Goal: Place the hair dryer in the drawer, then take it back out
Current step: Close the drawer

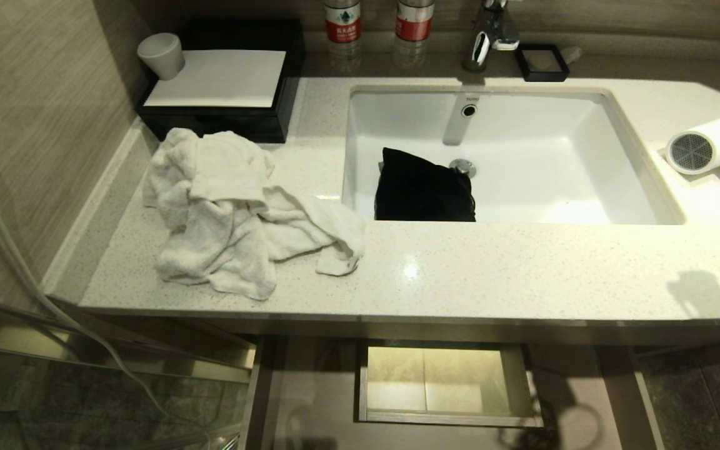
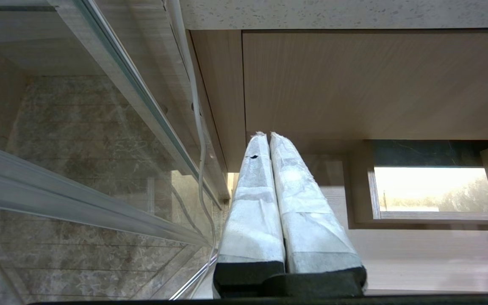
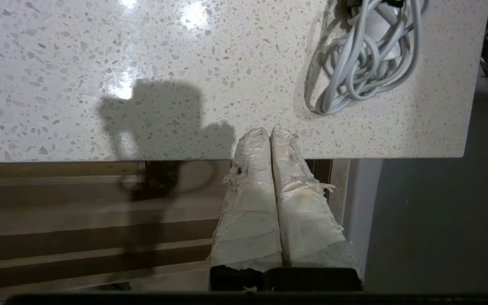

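My right hand [image 3: 269, 129] is pressed fully closed, its two wrapped fingers [image 3: 252, 199] side by side with no gap, and it holds nothing. It hangs at the near right edge of the speckled surface [image 3: 142, 63], tips over the rim, touching neither the stone nor anything on it. Just beyond the tips lies the bundled pale grey cord [image 3: 360, 63], a loose coil on the surface, near my hand but apart from it. My shadow falls on the stone to one side.

My left hand [image 2: 269, 134] is just as tightly closed and empty, parked low under the surface, in front of the wood-grain cabinet front [image 2: 375, 84].

From the head view neither hand shows. The hair dryer [image 1: 713, 147] lies on its side at the far right of the surface, to the right of the sink [image 1: 585, 150], its dark mesh grille facing left toward the basin. The drawer [image 1: 316, 400] is pulled out below the near edge of the surface, its boxed cut-out [image 1: 444, 384] at mid-back showing; the hair dryer is not in it.

A black cloth [image 1: 424, 187] sits inside the sink. A crumpled white towel [image 1: 235, 212] lies on the left of the surface, with a black tray [image 1: 222, 87] and a grey cup [image 1: 161, 55] behind it at the far left.
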Available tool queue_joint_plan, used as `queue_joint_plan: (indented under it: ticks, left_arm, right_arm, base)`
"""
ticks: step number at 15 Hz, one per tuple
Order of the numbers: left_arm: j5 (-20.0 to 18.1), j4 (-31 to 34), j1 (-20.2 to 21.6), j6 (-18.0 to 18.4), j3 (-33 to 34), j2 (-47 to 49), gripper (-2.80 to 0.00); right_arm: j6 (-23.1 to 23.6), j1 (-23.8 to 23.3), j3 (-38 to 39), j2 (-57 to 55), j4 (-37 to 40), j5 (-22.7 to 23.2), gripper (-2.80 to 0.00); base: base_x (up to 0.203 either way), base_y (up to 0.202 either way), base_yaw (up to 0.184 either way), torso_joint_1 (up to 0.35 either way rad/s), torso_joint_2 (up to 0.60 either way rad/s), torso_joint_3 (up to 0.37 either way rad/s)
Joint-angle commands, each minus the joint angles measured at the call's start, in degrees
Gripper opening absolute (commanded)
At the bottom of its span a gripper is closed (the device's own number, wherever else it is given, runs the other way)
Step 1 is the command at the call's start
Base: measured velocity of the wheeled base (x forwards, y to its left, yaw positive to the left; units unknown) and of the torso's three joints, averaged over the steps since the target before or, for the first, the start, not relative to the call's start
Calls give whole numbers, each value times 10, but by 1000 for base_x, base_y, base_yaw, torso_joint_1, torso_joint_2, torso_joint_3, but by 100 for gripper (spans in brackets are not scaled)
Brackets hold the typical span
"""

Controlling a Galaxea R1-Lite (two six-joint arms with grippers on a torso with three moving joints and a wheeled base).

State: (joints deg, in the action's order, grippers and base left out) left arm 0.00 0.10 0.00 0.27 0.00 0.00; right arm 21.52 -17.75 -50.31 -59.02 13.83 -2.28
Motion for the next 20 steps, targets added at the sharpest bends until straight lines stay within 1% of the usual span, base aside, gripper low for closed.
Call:
queue_joint_plan:
  ticks: [1,3,4,5,9,11,12,14,20]
  left_arm:
    - [0,0,0,0,1,0,-280]
    - [0,0,0,0,1,0,-280]
    - [0,0,0,0,1,0,-280]
    - [0,0,0,0,1,0,-280]
    - [0,0,0,0,1,0,-280]
    - [0,0,0,0,1,0,-280]
    - [0,0,0,0,1,0,-280]
    - [0,0,0,0,1,0,-280]
    - [0,0,0,0,1,0,-280]
  right_arm:
    - [-65,49,49,31,-5,-73,-280]
    - [-71,54,76,51,9,-78,-280]
    - [-71,54,81,56,31,-78,-280]
    - [-71,54,73,57,59,-77,-280]
    - [-71,54,65,56,76,-77,-280]
    - [-70,54,54,56,103,-77,-280]
    - [-70,54,55,56,104,-77,-280]
    - [-69,54,57,58,105,-77,-280]
    - [-68,54,62,65,97,-77,-280]
  base:
    - [0,0,0,0,0,0]
    - [0,0,0,0,0,0]
    - [0,0,0,0,0,0]
    - [0,0,0,0,0,0]
    - [0,0,0,0,0,0]
    - [0,0,0,0,0,0]
    - [0,0,0,0,0,0]
    - [0,0,0,-175,116,-82]
    - [0,0,0,-325,155,-162]
